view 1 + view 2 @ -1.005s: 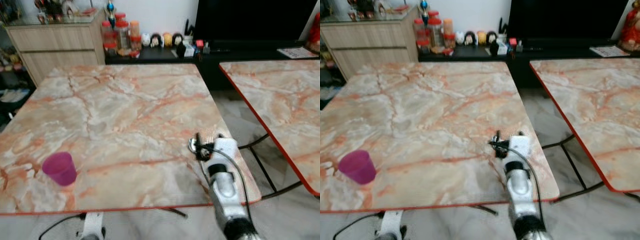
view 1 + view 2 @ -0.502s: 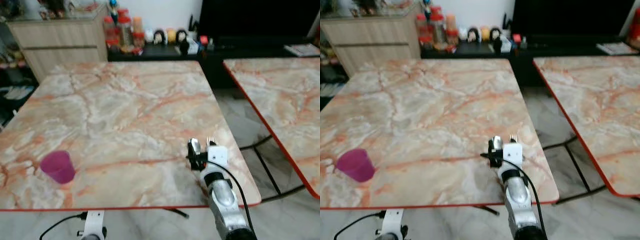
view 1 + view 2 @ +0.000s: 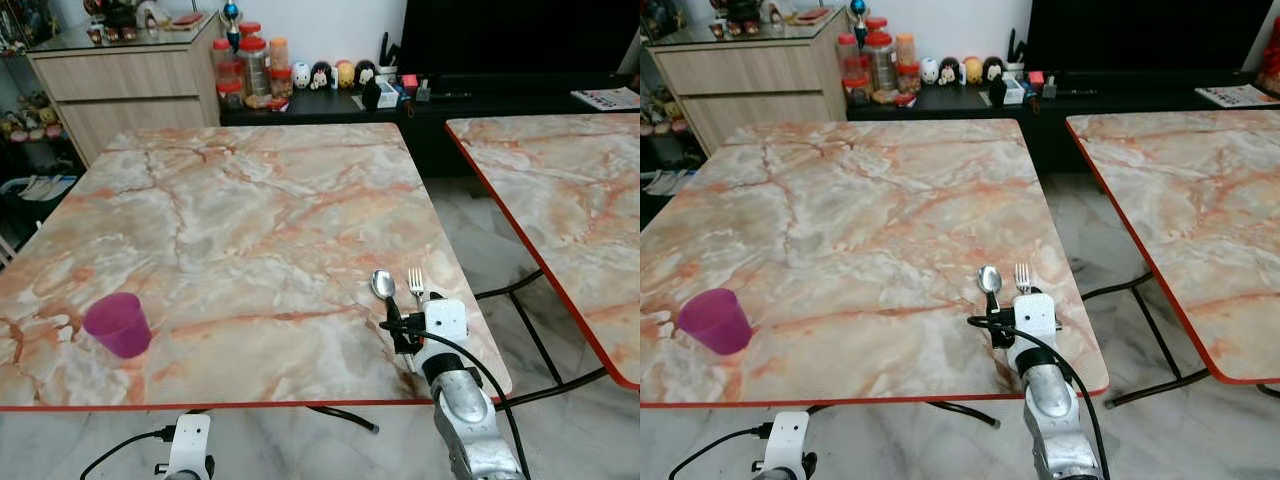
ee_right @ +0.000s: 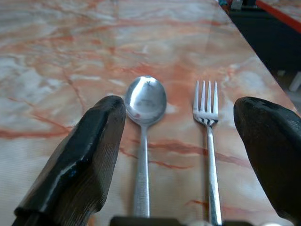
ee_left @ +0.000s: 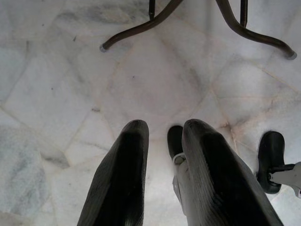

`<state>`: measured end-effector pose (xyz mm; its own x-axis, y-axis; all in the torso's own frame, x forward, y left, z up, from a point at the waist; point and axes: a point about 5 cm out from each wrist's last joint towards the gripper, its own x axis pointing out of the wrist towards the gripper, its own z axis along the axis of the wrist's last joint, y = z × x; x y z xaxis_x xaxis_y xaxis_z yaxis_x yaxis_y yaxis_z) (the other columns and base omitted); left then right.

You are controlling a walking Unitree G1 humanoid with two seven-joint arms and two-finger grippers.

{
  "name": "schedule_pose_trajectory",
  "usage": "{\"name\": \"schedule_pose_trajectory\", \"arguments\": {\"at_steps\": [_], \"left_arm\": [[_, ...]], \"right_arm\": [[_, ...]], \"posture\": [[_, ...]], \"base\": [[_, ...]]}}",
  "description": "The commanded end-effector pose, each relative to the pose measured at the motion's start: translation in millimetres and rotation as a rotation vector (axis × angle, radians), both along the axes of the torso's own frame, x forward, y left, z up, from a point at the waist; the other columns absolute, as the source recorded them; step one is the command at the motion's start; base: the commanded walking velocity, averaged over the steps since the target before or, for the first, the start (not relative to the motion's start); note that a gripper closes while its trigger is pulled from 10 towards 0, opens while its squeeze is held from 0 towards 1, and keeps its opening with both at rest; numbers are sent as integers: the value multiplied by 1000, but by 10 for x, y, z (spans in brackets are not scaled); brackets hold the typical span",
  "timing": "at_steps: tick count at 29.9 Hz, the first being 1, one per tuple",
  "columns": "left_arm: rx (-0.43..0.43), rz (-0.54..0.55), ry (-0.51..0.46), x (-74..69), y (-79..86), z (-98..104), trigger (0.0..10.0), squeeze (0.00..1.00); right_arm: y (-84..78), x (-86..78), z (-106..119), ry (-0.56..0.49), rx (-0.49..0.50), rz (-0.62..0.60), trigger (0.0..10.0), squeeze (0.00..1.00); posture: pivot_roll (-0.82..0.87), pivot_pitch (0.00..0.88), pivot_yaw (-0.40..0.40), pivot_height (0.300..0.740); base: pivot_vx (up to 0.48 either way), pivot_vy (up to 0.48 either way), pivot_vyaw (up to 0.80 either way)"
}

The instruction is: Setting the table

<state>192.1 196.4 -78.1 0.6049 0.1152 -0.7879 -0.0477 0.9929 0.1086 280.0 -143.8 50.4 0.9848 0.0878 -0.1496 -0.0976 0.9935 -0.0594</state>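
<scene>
A silver spoon [image 3: 383, 284] and a silver fork [image 3: 415, 285] lie side by side near the front right corner of the marble table [image 3: 250, 220], handles pointing at me. My right gripper [image 4: 181, 110] stands open just behind them at the table's edge, its fingers [image 4: 89, 150] either side of the handles and clear of them. Its white wrist [image 3: 440, 322] covers the handle ends. A purple cup [image 3: 118, 324] stands upright at the front left. My left gripper [image 5: 164, 127] hangs over the floor with a narrow gap between its fingers, holding nothing.
A second marble table [image 3: 560, 200] stands to the right across a strip of floor. Behind the tables are a wooden cabinet [image 3: 130, 85] and a low black shelf [image 3: 330, 100] with jars and figurines. Dark table legs [image 5: 197, 19] cross the floor below.
The right gripper has drawn back toward the table's front edge, and the spoon and fork now lie free on the table. The camera shifted a little.
</scene>
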Motion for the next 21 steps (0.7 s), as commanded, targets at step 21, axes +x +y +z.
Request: {"name": "schedule_pose_trajectory", "arguments": {"at_steps": [21], "left_arm": [[3,-12,3,19,4,8,10000,0]], "right_arm": [[48,97,-27,130,60,50,10000,0]], "posture": [[-42,0,1,740]], "base": [[0,0,0]]}}
